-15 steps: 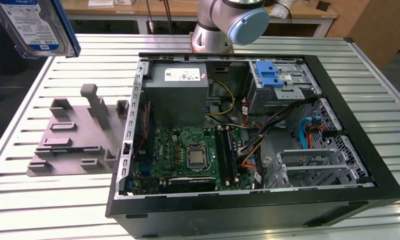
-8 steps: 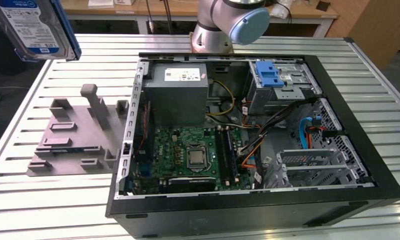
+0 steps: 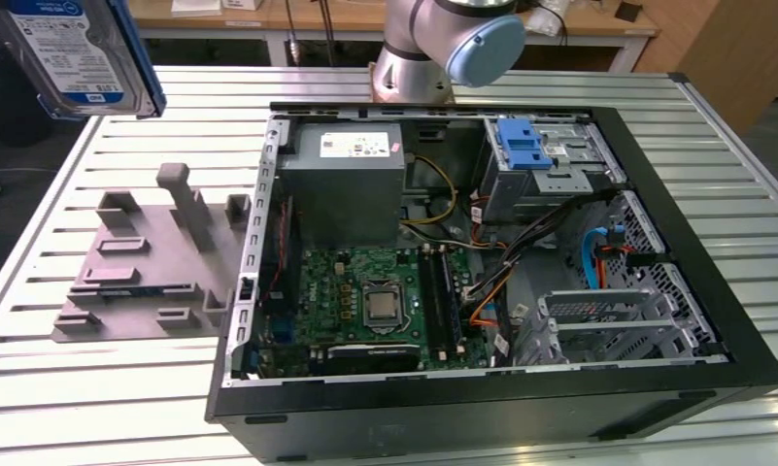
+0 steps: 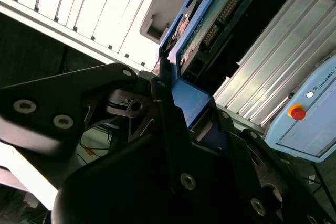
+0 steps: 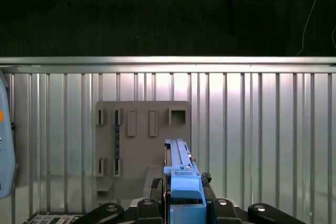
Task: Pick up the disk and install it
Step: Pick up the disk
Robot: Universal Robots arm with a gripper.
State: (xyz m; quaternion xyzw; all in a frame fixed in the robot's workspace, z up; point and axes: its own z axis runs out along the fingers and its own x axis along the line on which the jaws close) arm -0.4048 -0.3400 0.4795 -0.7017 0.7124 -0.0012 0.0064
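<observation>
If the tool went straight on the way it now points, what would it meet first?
Probably the grey fixture plate on the slatted table; the disk clamped in the tool would touch first. Depth is unclear.

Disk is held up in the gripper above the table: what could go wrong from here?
1. Slip: the gripper clamps the disk by one end of its blue bracket, most of it standing out beyond the grip, so it might tilt or drop.
2. Snag: loose cables lie beside the drive cage in the open case; the disk could catch on them.
</observation>
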